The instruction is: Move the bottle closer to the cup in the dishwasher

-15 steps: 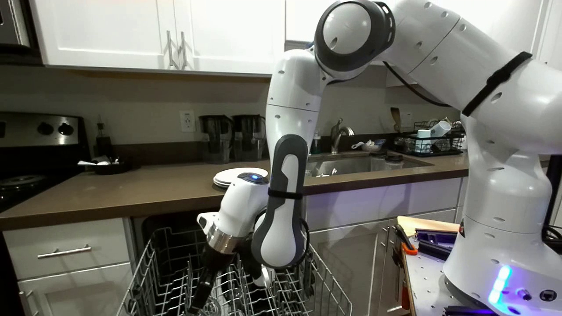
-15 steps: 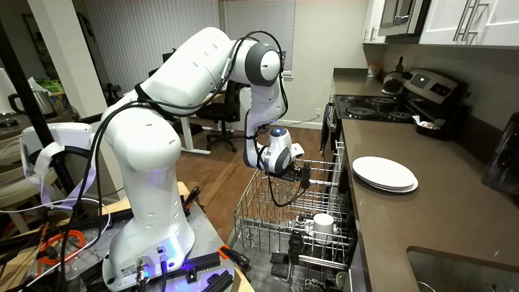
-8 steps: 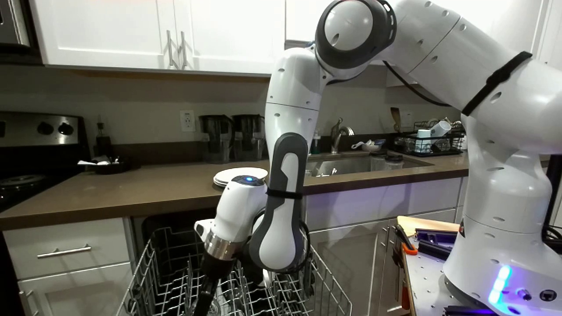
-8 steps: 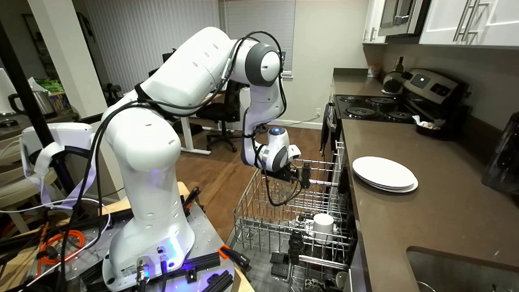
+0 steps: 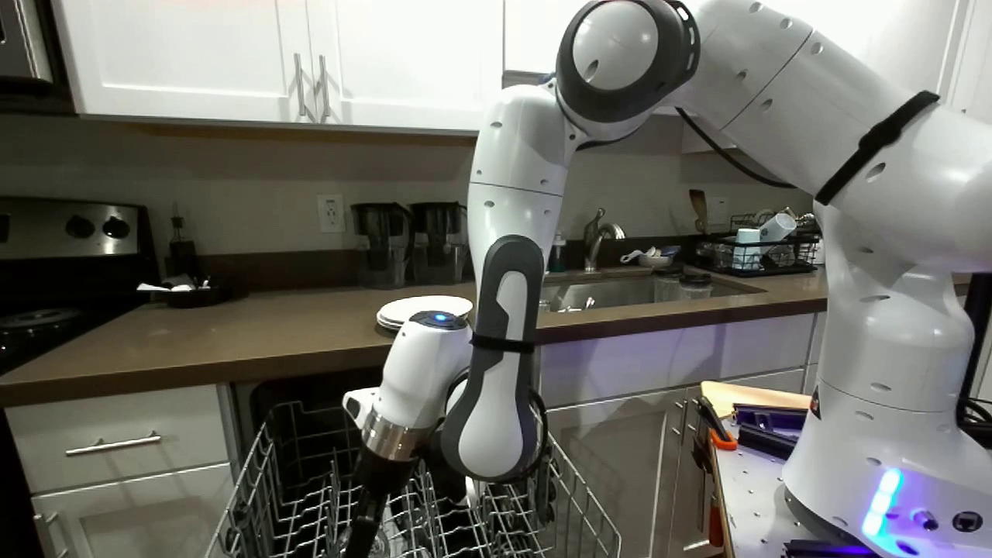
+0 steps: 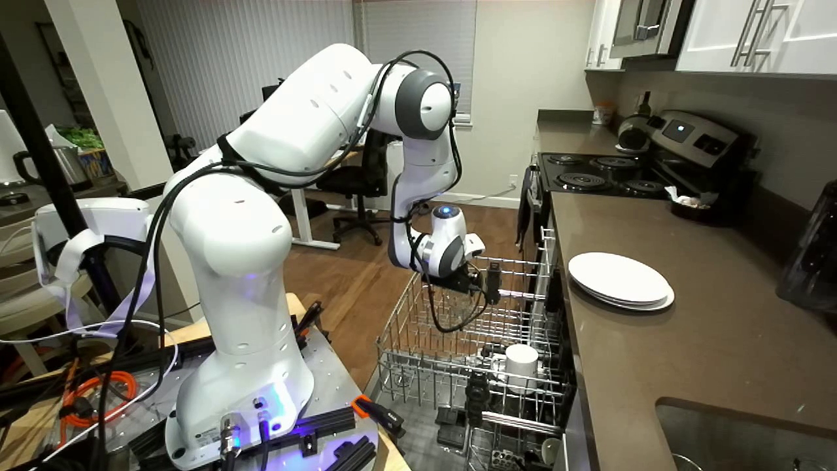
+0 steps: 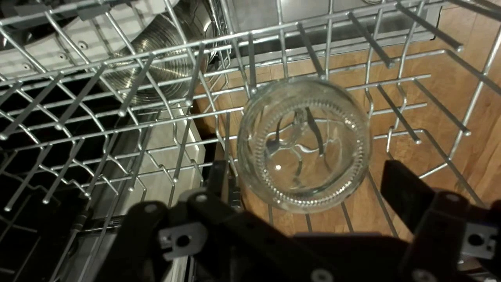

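A clear glass bottle [image 7: 303, 152] is upturned in the dishwasher's wire rack [image 7: 156, 52], its round ridged base facing the wrist camera. My gripper [image 7: 305, 172] is open, with one black fingertip on each side of the bottle and no visible contact. How deep the fingers reach cannot be told. In an exterior view the bottle shows faintly [image 6: 458, 302] below the gripper [image 6: 480, 284]. A white cup [image 6: 521, 367] stands upside down in the same rack, nearer that camera. The cup is mostly behind my arm in an exterior view [image 5: 470, 494].
Thin metal prongs stand around the bottle. A steel pan [image 7: 156, 66] lies in the level below the rack. The counter edge [image 6: 575, 340] runs along the rack, with a stack of white plates [image 6: 621, 280] on it. A black cable [image 6: 451, 327] hangs under my gripper.
My hand shifted slightly between one second and half a second ago, its fingers ending a little lower. It has stayed still since. The bottle and the cup have not visibly moved.
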Available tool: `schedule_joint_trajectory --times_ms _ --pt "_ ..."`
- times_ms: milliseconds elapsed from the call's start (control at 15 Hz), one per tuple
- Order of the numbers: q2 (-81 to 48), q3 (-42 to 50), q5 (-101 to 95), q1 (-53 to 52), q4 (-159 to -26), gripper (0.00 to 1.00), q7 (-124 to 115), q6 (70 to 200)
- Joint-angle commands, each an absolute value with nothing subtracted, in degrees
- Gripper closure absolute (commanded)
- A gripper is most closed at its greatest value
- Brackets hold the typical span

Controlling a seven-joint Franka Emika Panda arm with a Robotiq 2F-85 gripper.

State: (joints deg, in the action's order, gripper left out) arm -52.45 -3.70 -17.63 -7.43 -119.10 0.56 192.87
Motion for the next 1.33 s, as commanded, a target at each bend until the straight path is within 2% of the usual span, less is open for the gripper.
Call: schedule_joint_trajectory --times_ms 0,867,1267 --pt "-53.60 -3.60 -15.32 -7.90 -118.67 0.00 4.06 193.56" --pt "-60.64 -0.84 -14.80 -10.84 -111.43 0.00 5.51 197.50" --pt "-61.09 -1.43 -14.96 -10.02 -110.08 0.00 5.19 192.79"
